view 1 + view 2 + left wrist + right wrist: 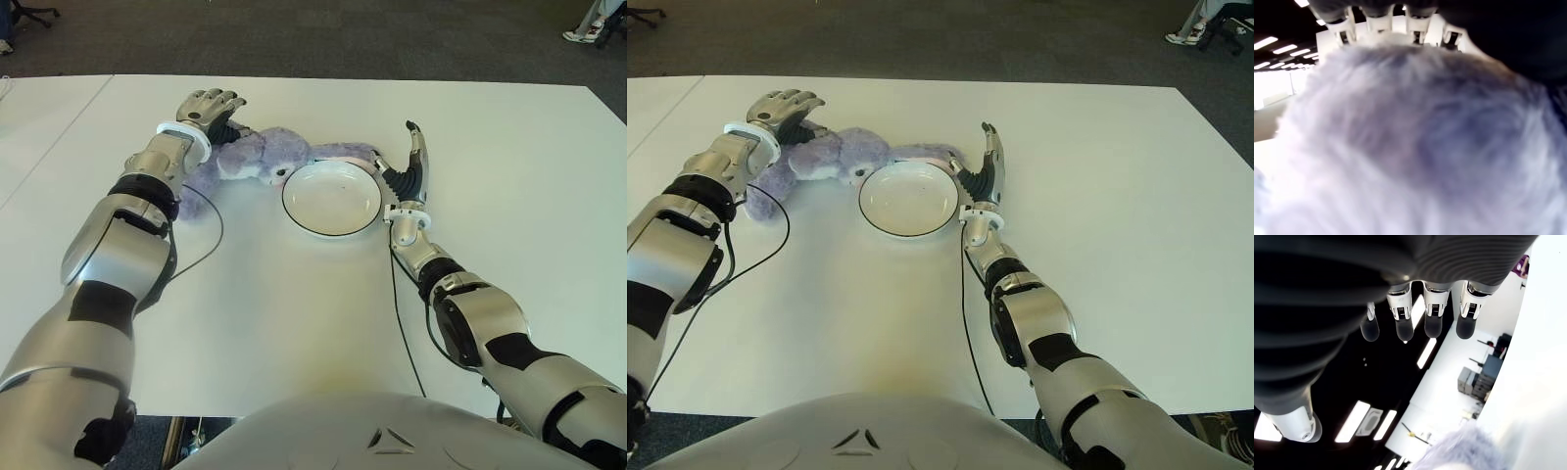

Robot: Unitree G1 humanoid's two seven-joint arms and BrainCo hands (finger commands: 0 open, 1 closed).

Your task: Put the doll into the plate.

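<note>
A purple plush doll (260, 157) lies on the white table (294, 313), touching the far left rim of the white plate (331, 199), which holds nothing. My left hand (208, 108) is over the doll's left end with its fingers spread and not closed around it. The doll's fur (1410, 147) fills the left wrist view right up against the palm. My right hand (413, 157) stands edge-up just right of the plate, its fingers (1432, 325) straight and holding nothing. A tuft of the doll (1459, 450) shows in the right wrist view.
A black cable (211, 230) loops on the table by my left forearm, and another (402, 313) runs along my right forearm. A second table (39, 127) adjoins on the left. Beyond the far edge are dark carpet, a chair base (29, 12) and a person's shoe (586, 34).
</note>
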